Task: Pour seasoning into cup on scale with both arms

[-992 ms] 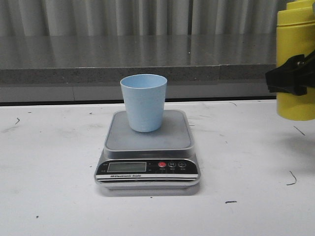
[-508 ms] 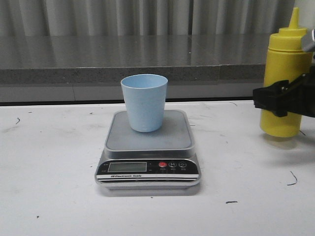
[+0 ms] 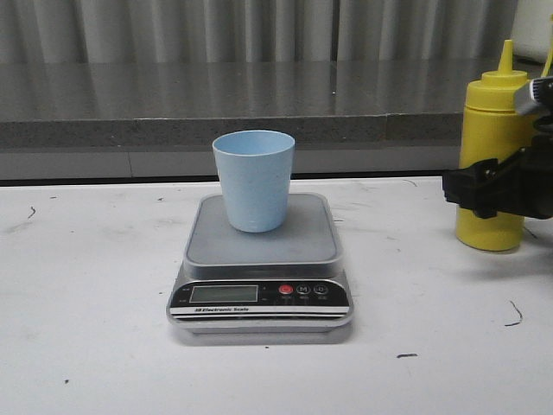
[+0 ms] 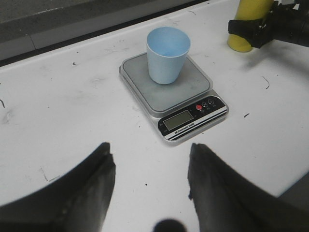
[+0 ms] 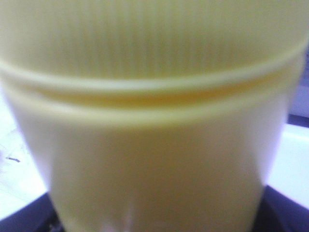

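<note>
The pale blue cup (image 3: 253, 180) stands upright on the steel platform of the silver-grey scale (image 3: 259, 249) at the table's middle; both also show in the left wrist view, cup (image 4: 167, 54) and scale (image 4: 186, 93). The yellow seasoning bottle (image 3: 492, 112) stands upright at the far right, its base at the white table. My right gripper (image 3: 488, 192) is shut around the bottle's middle. In the right wrist view the bottle (image 5: 154, 145) fills the picture. My left gripper (image 4: 150, 147) is open and empty, above the table in front of the scale. It is out of the front view.
A grey stone ledge (image 3: 259, 104) runs along the back of the white table (image 3: 86, 285), with a curtain behind it. The scale's display and buttons (image 3: 302, 290) face the front. The table's near right edge (image 4: 294, 186) shows in the left wrist view.
My right gripper has brought the bottle down and a little left, from high at the right edge to standing level with the table. The cup and scale have not moved.
</note>
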`<action>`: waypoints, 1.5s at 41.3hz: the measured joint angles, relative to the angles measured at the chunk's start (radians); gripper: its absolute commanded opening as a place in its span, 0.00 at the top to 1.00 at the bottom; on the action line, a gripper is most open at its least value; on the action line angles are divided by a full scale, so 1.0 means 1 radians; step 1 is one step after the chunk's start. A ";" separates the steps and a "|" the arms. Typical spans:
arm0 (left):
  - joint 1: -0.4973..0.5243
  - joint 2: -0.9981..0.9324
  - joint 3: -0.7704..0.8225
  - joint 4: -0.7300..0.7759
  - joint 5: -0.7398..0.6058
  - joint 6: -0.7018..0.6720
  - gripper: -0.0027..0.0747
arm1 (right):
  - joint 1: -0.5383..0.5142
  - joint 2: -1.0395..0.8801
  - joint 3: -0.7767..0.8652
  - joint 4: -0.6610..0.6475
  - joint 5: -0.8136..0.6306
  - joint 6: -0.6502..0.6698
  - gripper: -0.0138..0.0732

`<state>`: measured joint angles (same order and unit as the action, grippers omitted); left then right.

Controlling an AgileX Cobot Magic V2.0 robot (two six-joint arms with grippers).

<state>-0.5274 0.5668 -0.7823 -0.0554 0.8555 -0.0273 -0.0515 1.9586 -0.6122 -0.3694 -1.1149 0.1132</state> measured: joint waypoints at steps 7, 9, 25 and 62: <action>0.000 0.000 0.000 0.000 0.000 0.000 0.52 | 0.002 0.002 -0.002 0.000 -0.010 -0.002 0.11; 0.000 0.000 0.000 0.000 0.000 0.000 0.52 | 0.002 0.002 -0.002 0.000 -0.015 -0.004 0.09; 0.000 0.000 0.000 0.000 0.000 0.000 0.52 | 0.004 -0.075 0.025 -0.003 0.078 0.041 0.09; 0.000 0.000 0.000 0.000 0.000 0.000 0.52 | 0.371 -0.778 -0.100 0.035 1.740 0.309 0.09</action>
<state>-0.5274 0.5668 -0.7823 -0.0554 0.8555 -0.0273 0.3196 1.1811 -0.7124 -0.3346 0.6254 0.4218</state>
